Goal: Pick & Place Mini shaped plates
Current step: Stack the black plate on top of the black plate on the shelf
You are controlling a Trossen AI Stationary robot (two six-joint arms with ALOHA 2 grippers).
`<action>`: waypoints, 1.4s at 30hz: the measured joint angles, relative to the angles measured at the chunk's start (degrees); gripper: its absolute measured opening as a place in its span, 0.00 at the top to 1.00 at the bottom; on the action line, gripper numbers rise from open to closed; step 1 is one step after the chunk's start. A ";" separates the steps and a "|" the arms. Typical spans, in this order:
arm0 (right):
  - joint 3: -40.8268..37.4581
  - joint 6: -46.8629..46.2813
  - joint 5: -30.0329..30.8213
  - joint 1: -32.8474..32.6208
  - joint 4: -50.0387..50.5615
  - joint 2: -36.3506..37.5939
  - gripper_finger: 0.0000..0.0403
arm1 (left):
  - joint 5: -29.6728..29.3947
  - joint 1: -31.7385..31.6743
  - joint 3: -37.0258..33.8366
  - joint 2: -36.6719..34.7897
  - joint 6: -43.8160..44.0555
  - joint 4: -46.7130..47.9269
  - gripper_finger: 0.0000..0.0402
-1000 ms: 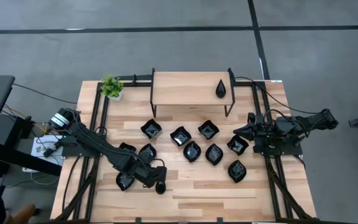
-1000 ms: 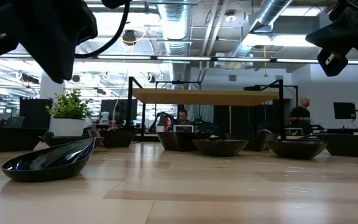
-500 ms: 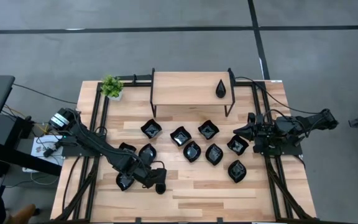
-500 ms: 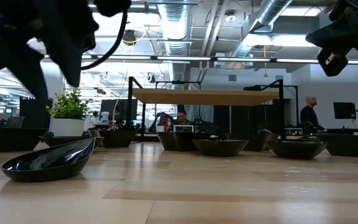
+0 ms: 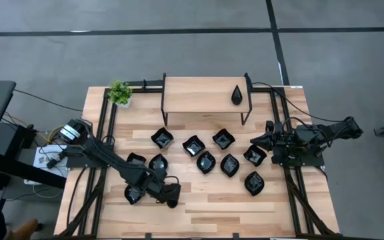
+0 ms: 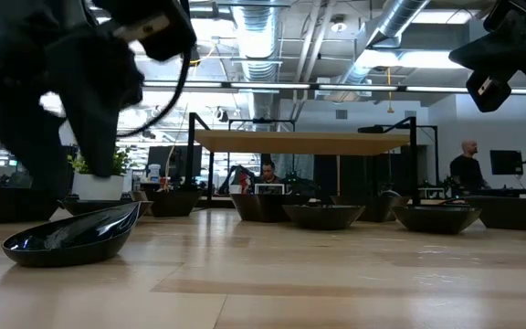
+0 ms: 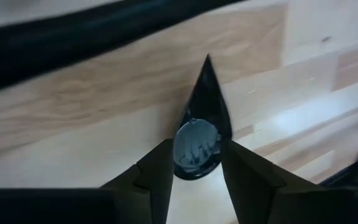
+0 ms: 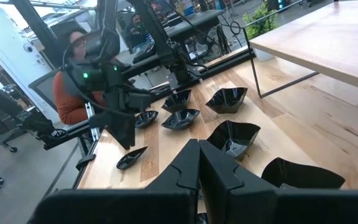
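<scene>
A black teardrop-shaped mini plate (image 7: 199, 134) lies flat on its underside on the wooden table (image 5: 212, 207), near the front left; the low view shows it too (image 6: 71, 236). My left gripper (image 7: 196, 154) hangs open just above it, pointing steeply down. One finger stands on each side of the plate's round end, and the plate's point faces away from the gripper. In the low view the fingers (image 6: 108, 137) are still above the rim. My right gripper (image 8: 197, 152) is shut and waits at the table's right side (image 5: 259, 140).
Several more black plates (image 5: 205, 161) are spread over the table's middle, and others (image 5: 133, 195) lie beside my left arm. One teardrop plate (image 5: 237, 95) lies on the raised wooden shelf (image 5: 199, 97) at the back. A small potted plant (image 5: 119, 93) stands at the far left.
My left gripper has come down toward the teardrop plate and has opened; its fingers now stand apart over the plate. The plate has not moved.
</scene>
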State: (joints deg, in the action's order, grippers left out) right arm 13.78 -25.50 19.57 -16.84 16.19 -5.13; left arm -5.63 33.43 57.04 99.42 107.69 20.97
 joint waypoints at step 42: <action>0.02 -0.02 -0.02 0.00 -1.88 0.00 1.00 | -2.05 -0.11 -0.02 3.81 -1.39 -1.87 0.98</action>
State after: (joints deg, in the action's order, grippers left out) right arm 13.80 -25.52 19.55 -16.84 14.31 -5.13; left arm -7.68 33.32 57.01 103.23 106.30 19.10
